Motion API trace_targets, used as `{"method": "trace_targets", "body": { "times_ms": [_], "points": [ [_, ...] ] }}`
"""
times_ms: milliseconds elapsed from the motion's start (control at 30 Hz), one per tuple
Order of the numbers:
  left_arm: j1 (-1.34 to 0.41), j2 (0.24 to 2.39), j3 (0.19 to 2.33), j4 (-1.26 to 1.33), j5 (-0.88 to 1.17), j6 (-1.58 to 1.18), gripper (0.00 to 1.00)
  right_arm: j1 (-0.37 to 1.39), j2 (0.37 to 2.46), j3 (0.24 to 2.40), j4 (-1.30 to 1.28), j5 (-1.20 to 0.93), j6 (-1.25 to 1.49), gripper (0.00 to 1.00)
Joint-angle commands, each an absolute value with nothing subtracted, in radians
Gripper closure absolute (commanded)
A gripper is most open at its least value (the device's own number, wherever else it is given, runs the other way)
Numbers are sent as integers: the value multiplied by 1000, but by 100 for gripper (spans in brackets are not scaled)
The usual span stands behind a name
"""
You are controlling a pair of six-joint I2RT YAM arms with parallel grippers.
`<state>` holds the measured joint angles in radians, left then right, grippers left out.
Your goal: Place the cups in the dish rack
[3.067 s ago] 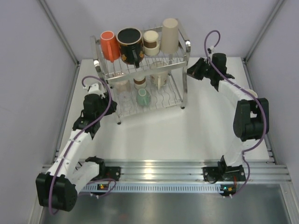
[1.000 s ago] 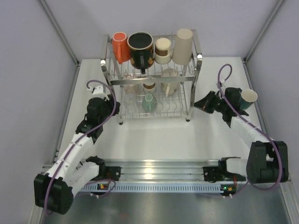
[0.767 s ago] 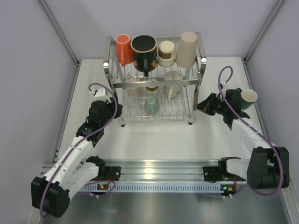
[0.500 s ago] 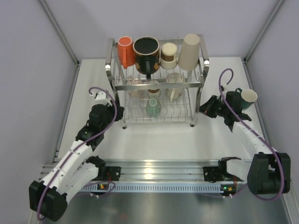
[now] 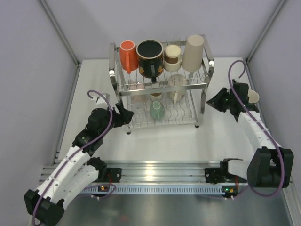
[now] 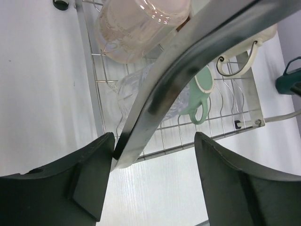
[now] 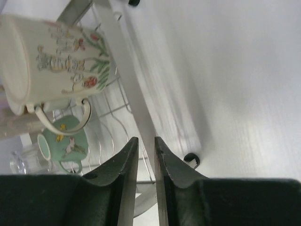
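Observation:
The chrome dish rack (image 5: 162, 86) stands at the back middle. Its top tier holds an orange cup (image 5: 127, 51), a black mug (image 5: 149, 52), a brown-cream paper cup (image 5: 172, 53) and a tall beige cup (image 5: 193, 46). Below lie a green mug (image 5: 156, 110), a floral cream mug (image 7: 56, 56), a clear glass (image 6: 126, 94) and a pink cup (image 6: 141, 23). My left gripper (image 5: 126, 114) (image 6: 155, 137) is open around the front-left post (image 6: 188, 70), which touches one fingertip. My right gripper (image 5: 212, 100) (image 7: 146, 140) is open only a slit beside the right post (image 7: 127, 61). A teal cup (image 5: 253, 97) sits behind the right arm.
The rack's black foot (image 7: 190, 159) rests on the white table just past my right fingers. An aluminium rail (image 5: 160, 172) with both arm bases runs along the near edge. Grey walls and slanted frame bars (image 5: 59, 33) close in the sides.
The rack has slid to the right. My left jaws have opened off its front-left post. My right gripper has drawn back to the right and parted slightly.

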<state>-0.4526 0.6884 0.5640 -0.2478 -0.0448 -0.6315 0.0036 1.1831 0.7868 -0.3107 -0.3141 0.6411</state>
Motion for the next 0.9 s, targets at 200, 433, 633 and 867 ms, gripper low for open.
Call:
{"method": "trace_targets", "body": {
  "times_ms": [200,433,633,867],
  "points": [
    [-471,626,704,-333,-38,-673,20,-155,1313,1109,-482,-130,640,70],
    [-471,643,759,-399,-57,-632,19,-276,1364,1233,-566,-45,618,63],
    [-471,598,831,-475,-123,-634,2,-296,1460,1360,-638,83,583,50],
    [-471,620,931,-503,-43,-649,2,-317,1632,1551,-784,120,653,45]
  ]
}}
